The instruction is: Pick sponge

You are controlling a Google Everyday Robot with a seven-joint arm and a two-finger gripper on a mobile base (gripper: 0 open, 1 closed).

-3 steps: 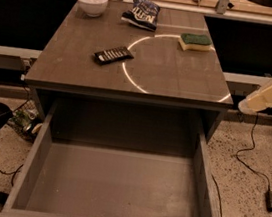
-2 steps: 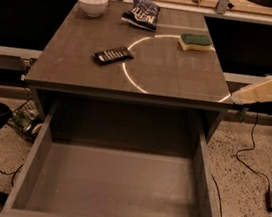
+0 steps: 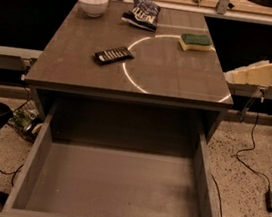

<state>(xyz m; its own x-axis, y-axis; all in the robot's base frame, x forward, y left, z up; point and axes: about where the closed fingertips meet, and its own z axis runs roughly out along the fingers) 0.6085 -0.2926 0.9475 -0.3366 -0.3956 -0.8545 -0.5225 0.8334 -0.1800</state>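
White bowl far left, black snack bar, snack bag — then the sponge lying at the table's far right. My gripper hovers beyond that right edge, apart from the sponge — clenched or released, I cannot tell.

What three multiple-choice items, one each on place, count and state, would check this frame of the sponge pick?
1. Where is the sponge?
A. on the floor
B. far right of the tabletop
C. on the back counter

2. How many loose things lie on the tabletop?
A. two
B. four
C. six

3. How is the drawer?
A. pulled open
B. shut
C. taken out

Answers:
1 B: it lies near the top's far right corner, while the hand hangs off the table's right edge, apart from it.
2 B: bowl, snack bag, snack bar and sponge.
3 A: its inside shows below the top.
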